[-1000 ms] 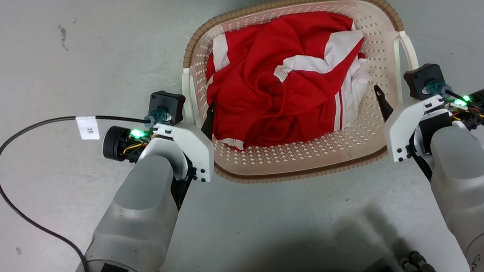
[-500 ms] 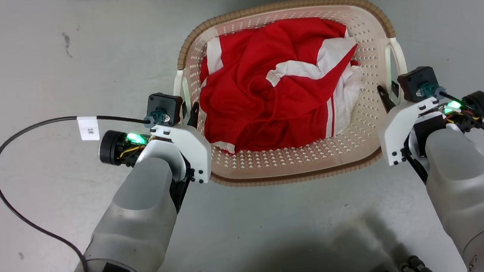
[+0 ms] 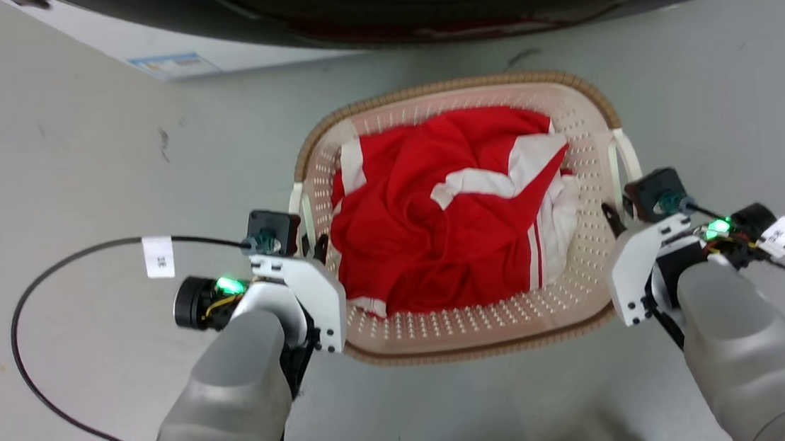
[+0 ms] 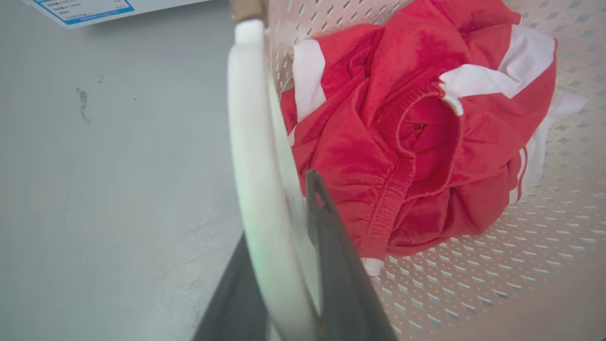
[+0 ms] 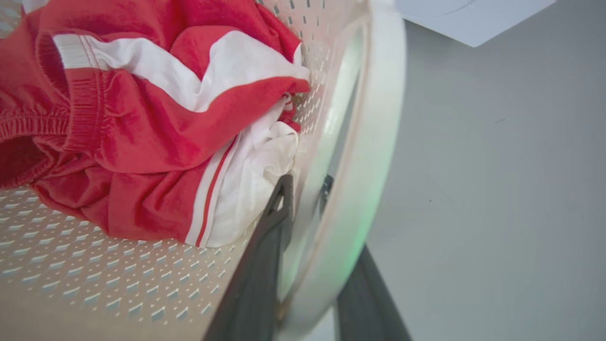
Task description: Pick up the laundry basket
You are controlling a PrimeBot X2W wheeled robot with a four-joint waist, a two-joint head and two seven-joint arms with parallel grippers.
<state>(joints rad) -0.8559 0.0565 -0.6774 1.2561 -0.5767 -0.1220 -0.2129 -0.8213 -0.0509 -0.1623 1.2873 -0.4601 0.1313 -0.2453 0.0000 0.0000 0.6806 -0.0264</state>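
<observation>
Head view: the laundry basket (image 3: 452, 88) was gripped by its handles (image 3: 626, 154) in the closed left claw (image 3: 313, 245) and closed right claw (image 3: 618, 215), and an even lift was needed next.

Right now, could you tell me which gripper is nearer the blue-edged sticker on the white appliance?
Left. The left gripper, shut on the laundry basket's left handle, is below-right of the sticker; the right gripper holds the right handle, across the basket.
</observation>
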